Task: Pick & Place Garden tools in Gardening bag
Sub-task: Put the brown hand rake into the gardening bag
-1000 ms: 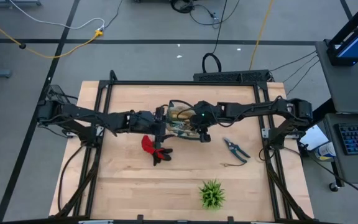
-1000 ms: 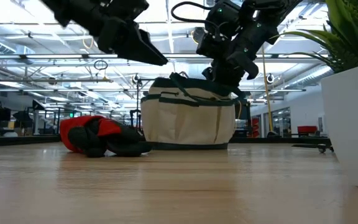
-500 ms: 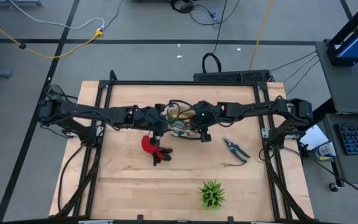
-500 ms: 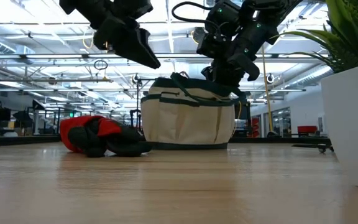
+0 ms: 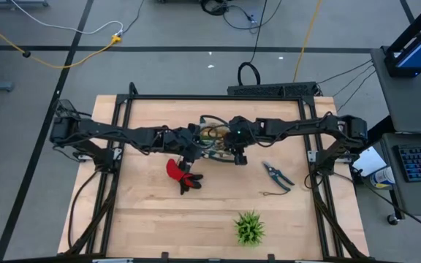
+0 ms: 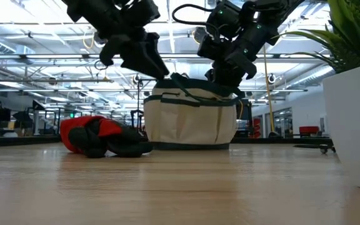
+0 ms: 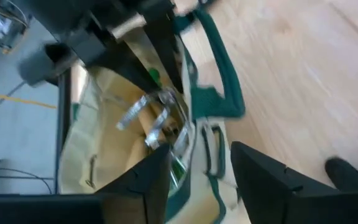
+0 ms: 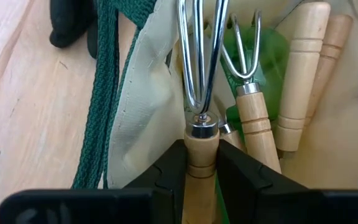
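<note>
The gardening bag (image 5: 214, 140) sat just above the middle of the desk (image 5: 145, 219), and both arms met over it. Looking into the bag, I could see several wooden-handled tools (image 8: 303, 68) already lying inside, so a good part of the job was done. The right gripper (image 8: 201, 165) hung over the bag's opening with its fingers clamped on the wooden handle of a small silver hand rake (image 8: 199, 56), the tines pointing across toward the left gripper; to my eye that tool was on its way in, not yet let go. Left to do, as I judged it: the red-and-black glove (image 5: 181, 174) lay on the desk just at seven o'clock from the bag, and the pruning shears (image 5: 277, 174) lay well apart at four o'clock from it. The green spiky plant (image 5: 248, 228) stood near the six o'clock edge, not part of the work. The left gripper (image 7: 194, 171) had its fingers apart and empty at the bag's nine o'clock rim. A second before, it had been farther out toward nine o'clock and higher; it had since moved in and dipped until it stood at the bag's green trim. The right gripper, glove and shears had not shifted.
</note>
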